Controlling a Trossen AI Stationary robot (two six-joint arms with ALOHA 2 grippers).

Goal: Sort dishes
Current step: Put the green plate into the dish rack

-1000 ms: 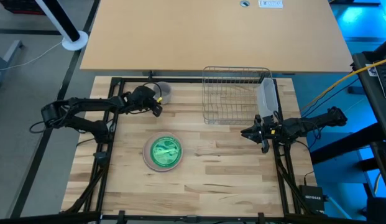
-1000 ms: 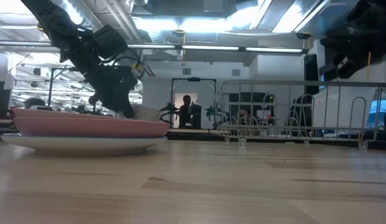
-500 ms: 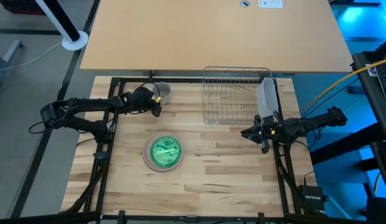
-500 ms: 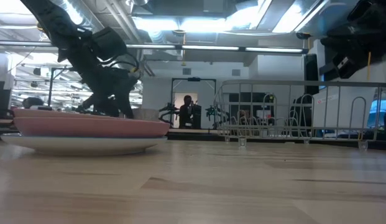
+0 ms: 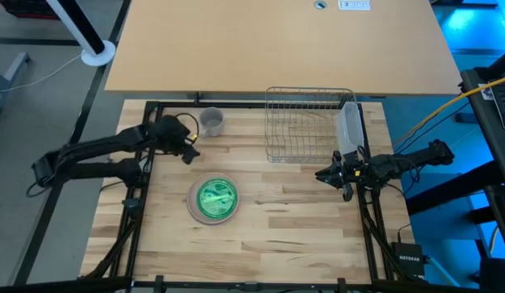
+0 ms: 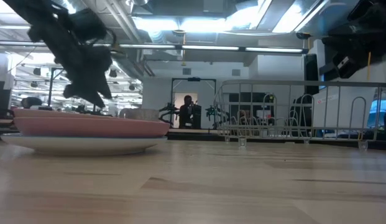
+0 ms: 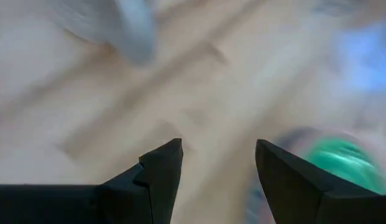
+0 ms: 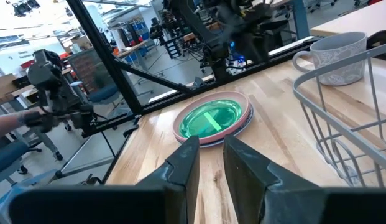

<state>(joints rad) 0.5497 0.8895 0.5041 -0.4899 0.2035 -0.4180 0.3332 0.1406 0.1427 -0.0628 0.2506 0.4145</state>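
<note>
the light wooden table fills the lower middle of the high view, framed by black rails, with a plain tan board above it and grey floor to the left. the low view looks across the planks into a lit room with ceiling lights, a doorway and a person standing far back.

the grey cup stands at the upper left of the table, beside the wire dish rack. the plates are stacked left of centre, green plate on top, the pink plate beneath it.

the left gripper hangs between cup and stack, fingers spread, holding nothing. the right gripper waits at right, fingers nearly closed, empty.
</note>
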